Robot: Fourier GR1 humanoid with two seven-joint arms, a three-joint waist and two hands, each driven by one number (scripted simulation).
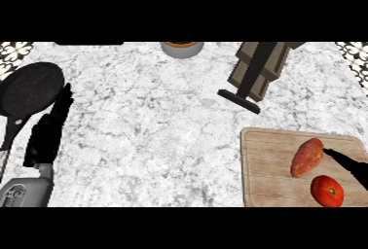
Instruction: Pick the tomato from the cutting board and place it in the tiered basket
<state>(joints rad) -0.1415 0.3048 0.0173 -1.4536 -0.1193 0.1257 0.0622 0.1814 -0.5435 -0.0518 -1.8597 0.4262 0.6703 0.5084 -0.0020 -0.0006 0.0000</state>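
Right hand (pixel 349 168): at the right edge, fingers straight and holding nothing, tips just above the tomato.
Tomato (pixel 328 190): on the cutting board (pixel 269 165), just below the fingertips, not yet picked up.
Sweet potato (pixel 307 157): right beside the fingertips, so the hand could bump it.
Risk: the round tomato could roll away if poked.
Tiered basket: at the top, right of centre, above the cutting board.
Left hand (pixel 49 131): far off by the pan (pixel 30 90), fingers straight, resting on the tabletop (pixel 158 121).

right robot hand (pixel 352 168) mostly cut off, bowl (pixel 182 48) clipped at top
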